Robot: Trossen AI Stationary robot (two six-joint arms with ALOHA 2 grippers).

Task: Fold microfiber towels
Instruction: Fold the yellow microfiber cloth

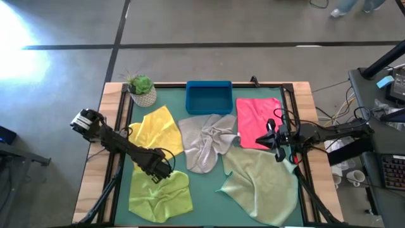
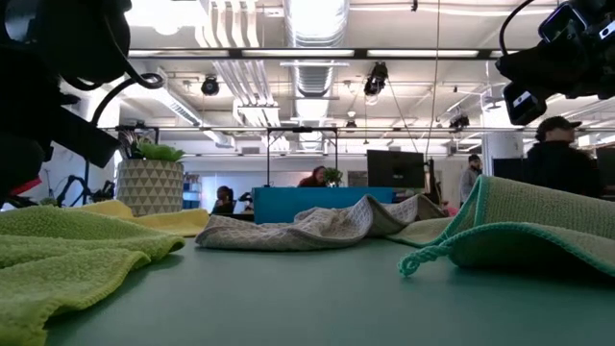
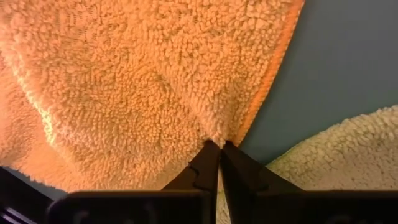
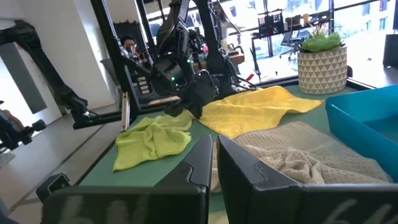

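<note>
Two hands closed: left hand (image 3: 219, 144) pinching yellow towel (image 3: 124, 81) edge; right hand (image 4: 214, 140) empty.

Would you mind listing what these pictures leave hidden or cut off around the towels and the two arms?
- High view: the left gripper covers the yellow towel corner it pinches.
- Left wrist view: only part of the yellow towel shows; the rest runs off the frame.
- High view: the right gripper hides part of the pink towel.
- Low view: the grey towel blocks the lower edge of the blue tray.
</note>
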